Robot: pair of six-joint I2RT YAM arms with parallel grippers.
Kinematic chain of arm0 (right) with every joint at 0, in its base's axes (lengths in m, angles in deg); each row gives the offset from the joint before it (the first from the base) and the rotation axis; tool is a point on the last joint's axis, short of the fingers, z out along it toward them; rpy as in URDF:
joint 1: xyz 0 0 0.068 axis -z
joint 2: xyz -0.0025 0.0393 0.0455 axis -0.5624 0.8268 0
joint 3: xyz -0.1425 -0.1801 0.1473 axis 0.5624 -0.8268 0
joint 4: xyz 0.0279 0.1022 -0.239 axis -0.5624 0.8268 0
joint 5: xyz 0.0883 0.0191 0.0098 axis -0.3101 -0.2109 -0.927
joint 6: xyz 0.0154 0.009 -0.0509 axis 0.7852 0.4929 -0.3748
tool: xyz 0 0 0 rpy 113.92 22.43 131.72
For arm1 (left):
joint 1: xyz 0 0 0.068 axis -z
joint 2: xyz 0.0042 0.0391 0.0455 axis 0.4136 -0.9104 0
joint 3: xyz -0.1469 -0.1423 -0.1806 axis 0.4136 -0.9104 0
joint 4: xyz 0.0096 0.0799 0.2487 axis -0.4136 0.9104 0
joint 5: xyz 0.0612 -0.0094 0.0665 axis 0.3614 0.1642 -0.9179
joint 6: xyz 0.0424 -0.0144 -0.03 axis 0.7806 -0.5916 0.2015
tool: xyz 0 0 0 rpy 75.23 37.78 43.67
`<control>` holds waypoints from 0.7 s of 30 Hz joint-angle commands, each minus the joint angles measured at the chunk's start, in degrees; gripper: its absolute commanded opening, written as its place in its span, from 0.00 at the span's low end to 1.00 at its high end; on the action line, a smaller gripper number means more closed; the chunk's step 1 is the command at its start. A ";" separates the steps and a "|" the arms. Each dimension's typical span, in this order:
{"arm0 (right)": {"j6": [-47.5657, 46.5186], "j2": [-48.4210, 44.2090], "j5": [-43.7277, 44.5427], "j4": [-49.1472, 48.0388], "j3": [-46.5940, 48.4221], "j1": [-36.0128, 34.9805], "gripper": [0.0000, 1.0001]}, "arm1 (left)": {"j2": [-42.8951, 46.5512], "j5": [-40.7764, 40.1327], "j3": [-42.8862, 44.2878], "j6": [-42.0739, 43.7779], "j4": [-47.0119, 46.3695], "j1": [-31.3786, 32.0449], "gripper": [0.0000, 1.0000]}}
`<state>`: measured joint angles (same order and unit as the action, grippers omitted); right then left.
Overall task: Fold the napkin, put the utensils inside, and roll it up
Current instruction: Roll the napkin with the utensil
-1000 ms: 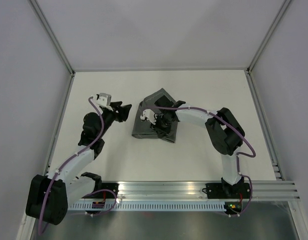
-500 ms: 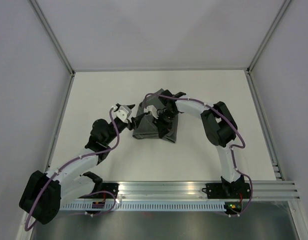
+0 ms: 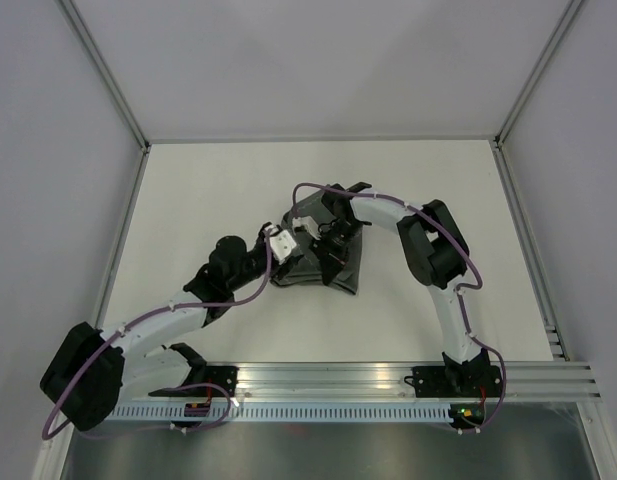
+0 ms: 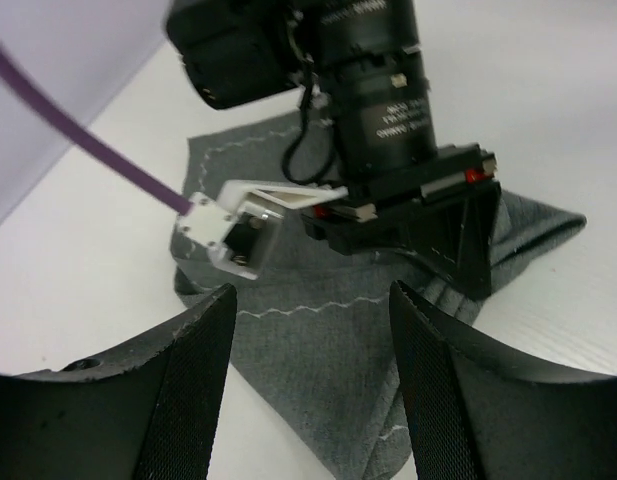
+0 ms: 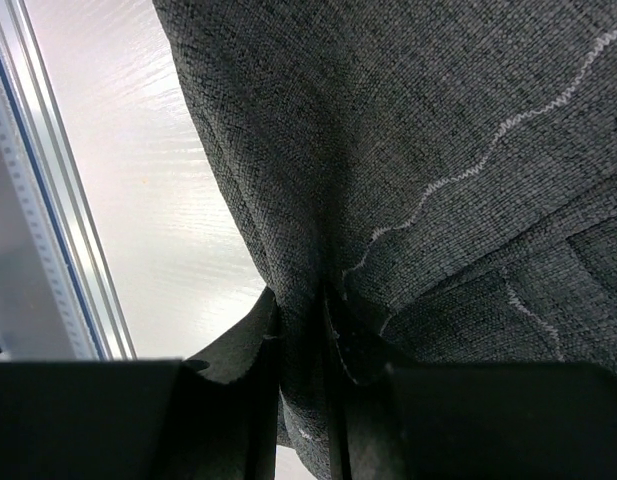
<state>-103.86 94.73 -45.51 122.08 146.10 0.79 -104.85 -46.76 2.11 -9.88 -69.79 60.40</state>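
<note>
one napkin [image 3: 318, 275], long edge lying crosswise

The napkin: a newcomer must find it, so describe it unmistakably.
On the white table, look near its middle. The napkin is the folded dark grey cloth there, pinched by the right gripper, with the open left gripper at its edge. It is the only fabric, marked by a pale zigzag stitch line.
</note>
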 commanded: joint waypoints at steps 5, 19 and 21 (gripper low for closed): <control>-4.12 6.80 5.23 4.14 1.01 0.65 0.02 | -9.93 -1.74 8.01 8.82 10.82 6.92 0.67; -4.12 8.38 5.23 4.58 1.11 1.09 0.01 | -21.01 -2.36 13.19 11.11 16.02 10.26 0.69; -4.12 8.38 5.32 4.59 1.11 1.17 0.01 | -22.24 -1.66 14.25 11.37 16.63 10.35 0.69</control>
<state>-104.03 98.31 -48.94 128.61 148.79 1.89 -125.61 -48.90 13.28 -1.71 -54.64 70.24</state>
